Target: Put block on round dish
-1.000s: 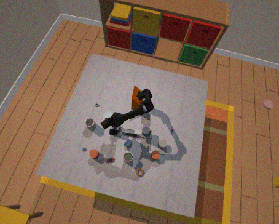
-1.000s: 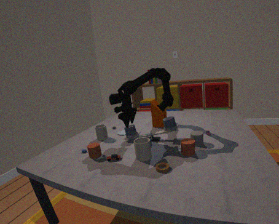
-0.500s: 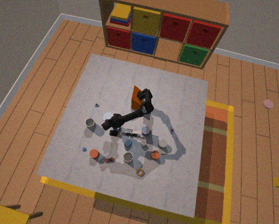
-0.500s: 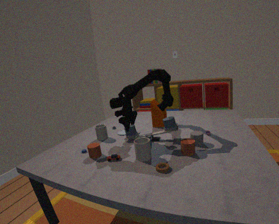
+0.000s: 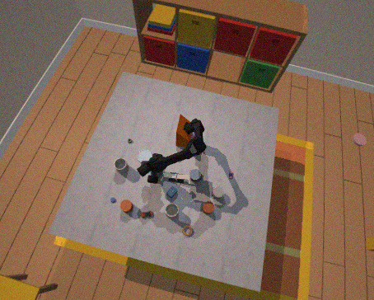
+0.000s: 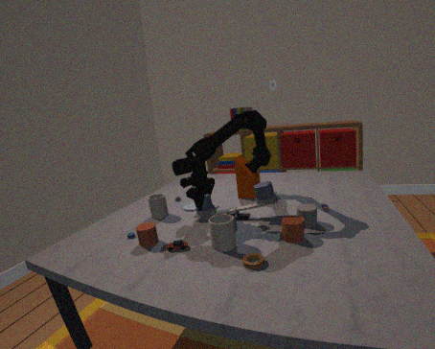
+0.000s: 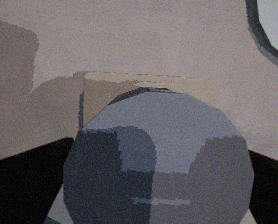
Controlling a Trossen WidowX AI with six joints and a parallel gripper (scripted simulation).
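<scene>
Right, the table (image 5: 231,247) (image 6: 335,288) (image 7: 175,30) is carrying the whole setup, w/ the shelf unit (image 5: 247,8) (image 6: 335,126) standing behind. The arm (image 5: 177,158) (image 6: 217,139) is reaching over and pointing its gripper (image 5: 153,179) (image 6: 198,206) (image 7: 152,149) down. Fingers are standing wide apart, one on each side of the near cup (image 6: 207,207) (image 7: 160,115), w/ nothing clamped; prob. lining up for a grasp.

The balance (image 5: 181,178) (image 6: 254,208) (image 7: 95,92) is holding a cup at each end. Its near-cup end is apparently sitting lower, so the block's prob. hiding there; that'd be why the arm is picking this side. The far cup (image 5: 195,175) (image 6: 264,193) is riding higher, prob. over nothing, and needs leaving alone. The dish (image 5: 145,156) (image 6: 190,207) (image 7: 267,25) is lying beside the balance, approx. within easy reach, awaiting the block. The block itself isn't showing; it's presumably staying covered until the lift.

Re labels: no brand or writing is reading legibly anywhere.
</scene>
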